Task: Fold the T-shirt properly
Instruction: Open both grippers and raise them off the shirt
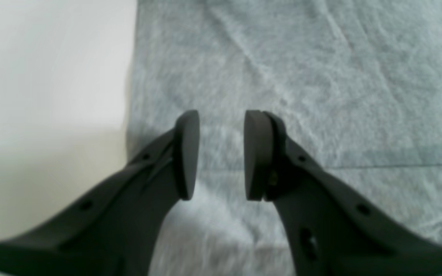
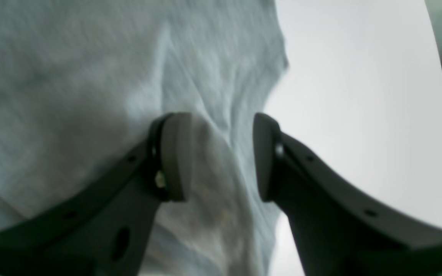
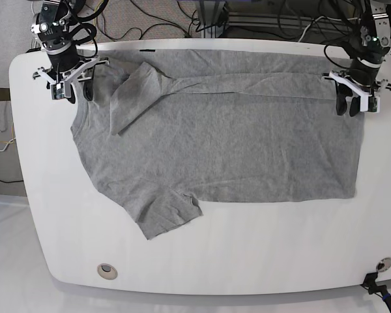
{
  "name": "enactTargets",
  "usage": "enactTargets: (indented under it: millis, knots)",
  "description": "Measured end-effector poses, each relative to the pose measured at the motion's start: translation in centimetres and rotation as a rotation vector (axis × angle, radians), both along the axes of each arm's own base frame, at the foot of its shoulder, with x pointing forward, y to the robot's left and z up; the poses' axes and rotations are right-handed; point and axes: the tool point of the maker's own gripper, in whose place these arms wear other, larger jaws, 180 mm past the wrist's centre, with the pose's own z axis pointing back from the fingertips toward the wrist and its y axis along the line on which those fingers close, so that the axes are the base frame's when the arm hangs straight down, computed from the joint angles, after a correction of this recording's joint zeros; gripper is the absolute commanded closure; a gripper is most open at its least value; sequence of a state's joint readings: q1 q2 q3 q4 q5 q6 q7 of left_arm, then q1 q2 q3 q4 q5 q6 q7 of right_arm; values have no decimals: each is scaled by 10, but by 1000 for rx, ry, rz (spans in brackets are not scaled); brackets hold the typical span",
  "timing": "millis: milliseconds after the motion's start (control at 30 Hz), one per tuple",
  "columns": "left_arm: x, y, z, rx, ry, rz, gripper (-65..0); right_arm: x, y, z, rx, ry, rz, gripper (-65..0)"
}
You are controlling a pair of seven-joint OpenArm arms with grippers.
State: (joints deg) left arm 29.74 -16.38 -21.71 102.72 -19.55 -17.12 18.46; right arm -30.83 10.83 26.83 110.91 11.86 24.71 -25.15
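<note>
Dark pads of the left gripper (image 1: pixel 221 155) stand spread apart over the grey T-shirt (image 3: pixel 234 140), close to its straight edge, gripping nothing. The right gripper (image 2: pixel 221 157) is also spread, a raised ridge of the cloth between its pads. The shirt lies flat on the white table (image 3: pixel 260 248), one sleeve folded over the body.

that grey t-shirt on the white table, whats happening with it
Two robot arms are folding the grey T-shirt on the white table. Its far edge is already folded over, and one sleeve lies folded onto the body. The left gripper and right gripper sit at the far corners, both open. The near sleeve is still spread flat.
</note>
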Motion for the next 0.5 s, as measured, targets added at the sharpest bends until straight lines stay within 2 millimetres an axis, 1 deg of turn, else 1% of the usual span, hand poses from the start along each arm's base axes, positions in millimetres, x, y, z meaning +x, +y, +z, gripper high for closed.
enactTargets:
  millis: [133, 200, 333, 433, 500]
  knots:
    - [14, -21, -3, 11, -23, -4, -186, 13, 30, -1, 37, -13, 80, -251]
    - [21, -30, -3, 11, -40, -7, -186, 20, 37, 1, 46, -28, 98, -251]
    - [19, -32, -7, 27, -29, 12, -186, 28, 45, 3, 56, -42, 113, -251]
    - [19, -34, -8, 24, -29, 7, -186, 28, 58, 0, 51, -33, 154, -251]
    - [20, -33, -7, 24, -30, 10, -186, 26, 57, -4, 18, -17, 160, -251]
